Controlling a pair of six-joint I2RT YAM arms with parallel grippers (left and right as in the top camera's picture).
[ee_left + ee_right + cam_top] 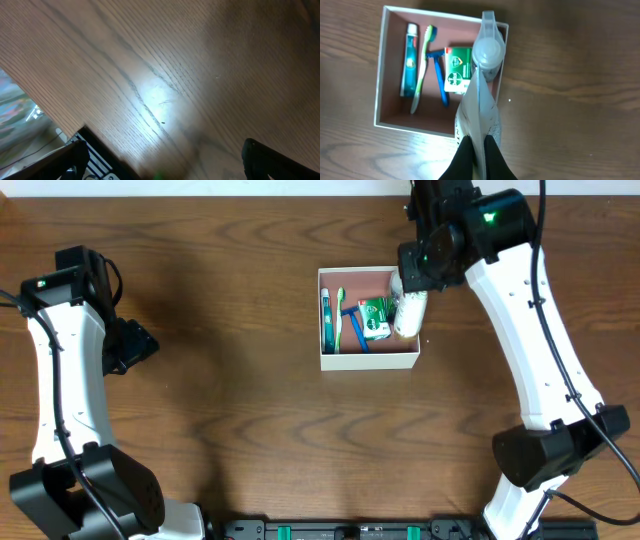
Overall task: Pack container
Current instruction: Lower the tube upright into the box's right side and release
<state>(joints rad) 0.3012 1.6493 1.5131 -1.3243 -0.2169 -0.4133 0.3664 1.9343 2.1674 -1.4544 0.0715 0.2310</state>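
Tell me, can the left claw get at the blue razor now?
Probably: the razor lies uncovered in the container, and the right claw holds its white tube over the far side only.

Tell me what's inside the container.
Visible: toothpaste tube, toothbrush, blue razor, green box. The white pouch in the right end effector covers part of the container; anything beneath is hidden.
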